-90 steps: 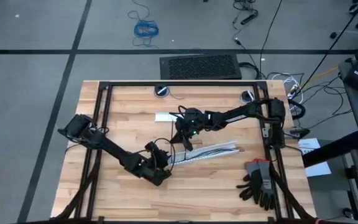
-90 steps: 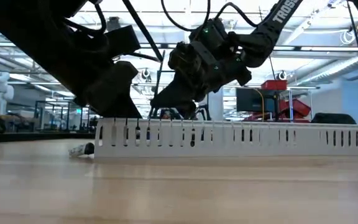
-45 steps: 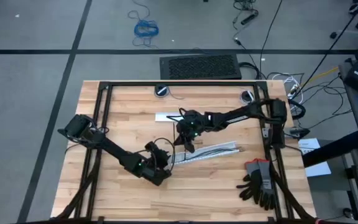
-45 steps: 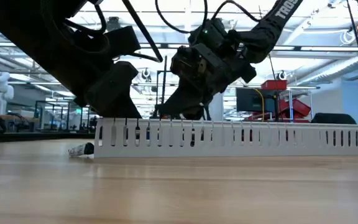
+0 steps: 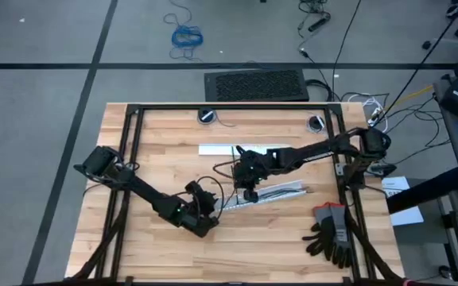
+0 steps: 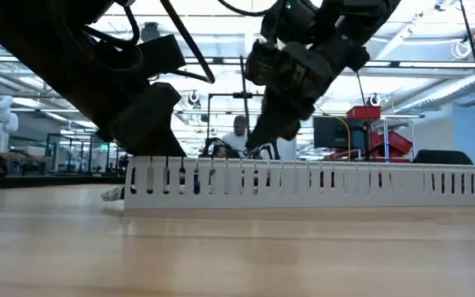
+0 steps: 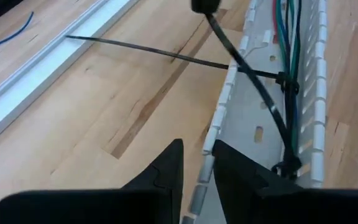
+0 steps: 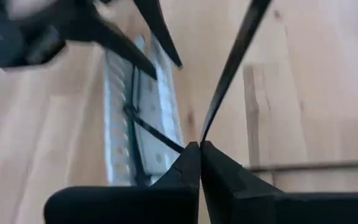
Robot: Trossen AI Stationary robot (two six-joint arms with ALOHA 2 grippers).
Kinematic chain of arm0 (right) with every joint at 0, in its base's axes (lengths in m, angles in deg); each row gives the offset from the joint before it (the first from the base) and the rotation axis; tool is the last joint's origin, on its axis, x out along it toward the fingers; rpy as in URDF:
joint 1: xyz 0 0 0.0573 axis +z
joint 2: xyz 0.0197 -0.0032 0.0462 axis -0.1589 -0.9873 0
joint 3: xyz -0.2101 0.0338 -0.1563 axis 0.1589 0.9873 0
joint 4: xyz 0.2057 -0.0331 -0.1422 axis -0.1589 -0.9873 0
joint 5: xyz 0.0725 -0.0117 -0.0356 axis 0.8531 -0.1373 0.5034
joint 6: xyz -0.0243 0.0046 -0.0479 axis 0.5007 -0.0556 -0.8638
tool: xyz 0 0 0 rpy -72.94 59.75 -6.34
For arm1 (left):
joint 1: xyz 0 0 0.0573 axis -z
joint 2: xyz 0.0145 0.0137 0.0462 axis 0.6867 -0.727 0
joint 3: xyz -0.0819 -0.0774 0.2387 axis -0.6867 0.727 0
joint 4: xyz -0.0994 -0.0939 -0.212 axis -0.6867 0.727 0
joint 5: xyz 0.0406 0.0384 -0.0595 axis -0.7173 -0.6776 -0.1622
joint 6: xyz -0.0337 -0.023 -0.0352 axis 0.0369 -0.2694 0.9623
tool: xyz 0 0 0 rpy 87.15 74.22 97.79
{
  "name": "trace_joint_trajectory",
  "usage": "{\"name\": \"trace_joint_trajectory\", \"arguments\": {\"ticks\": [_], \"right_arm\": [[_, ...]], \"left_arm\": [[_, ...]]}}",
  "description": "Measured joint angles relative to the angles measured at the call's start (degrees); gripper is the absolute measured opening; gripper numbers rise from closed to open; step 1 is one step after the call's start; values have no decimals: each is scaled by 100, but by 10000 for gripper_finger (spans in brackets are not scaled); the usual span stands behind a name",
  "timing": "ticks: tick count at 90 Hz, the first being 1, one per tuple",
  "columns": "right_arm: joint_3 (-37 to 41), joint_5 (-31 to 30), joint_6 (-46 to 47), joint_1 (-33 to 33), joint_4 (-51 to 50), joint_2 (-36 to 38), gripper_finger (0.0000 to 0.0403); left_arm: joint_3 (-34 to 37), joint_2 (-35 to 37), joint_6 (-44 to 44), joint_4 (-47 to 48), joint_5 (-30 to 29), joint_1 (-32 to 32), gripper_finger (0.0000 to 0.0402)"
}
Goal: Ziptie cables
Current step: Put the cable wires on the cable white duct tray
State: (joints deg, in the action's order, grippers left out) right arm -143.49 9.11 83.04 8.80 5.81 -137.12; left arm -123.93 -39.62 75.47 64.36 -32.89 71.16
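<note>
A: What's the surface and room?
B: A pale butcher-block table [image 5: 157,238] on grey floor; the low view alone shows a bright lab behind.
A: Left to right?
B: The left gripper [image 7: 194,165], slightly parted with a side wall between its fingers, sits at the slotted white duct [image 7: 253,118]. The cables [image 7: 289,43] lie inside, a ziptie [image 7: 166,55] looped round them. At one o'clock, the right gripper [image 8: 199,147] pinches a thin ziptie strip [image 8: 229,68].

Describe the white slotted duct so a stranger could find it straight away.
On the wooden table, look mid-table where both arms meet. The duct is the long white channel with slotted walls, holding thin wires; the flat white strip farther back has no slots.
</note>
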Motion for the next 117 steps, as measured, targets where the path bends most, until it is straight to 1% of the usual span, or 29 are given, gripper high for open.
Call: {"name": "trace_joint_trajectory", "arguments": {"ticks": [32, 40, 53, 66, 88, 95, 105, 117], "right_arm": [[25, -287, 169, 270, -132, 3, 0], [32, -339, 174, 361, -244, 111, 0], [32, -732, 174, 498, -531, 383, 0], [32, -923, 123, 464, -771, 336, 0], [32, -866, -117, 257, -516, 176, 0], [32, -840, -141, 174, -535, 131, 0], [30, -615, -150, 77, -530, -2, 0], [32, -606, -153, 64, -602, -137, 0]], "left_arm": [[0, 0, 2, 17, 0, 0, 83], [0, 2, 2, 22, 0, 0, 83], [0, 2, 44, 27, 0, 0, 83], [0, 2, 48, 26, 0, 0, 83], [0, 2, 125, 39, 0, 0, 83], [0, 2, 153, 86, -2, 0, 83], [0, 7, 151, 99, -1, 0, 83], [0, 7, 151, 107, -2, 0, 83]]}}
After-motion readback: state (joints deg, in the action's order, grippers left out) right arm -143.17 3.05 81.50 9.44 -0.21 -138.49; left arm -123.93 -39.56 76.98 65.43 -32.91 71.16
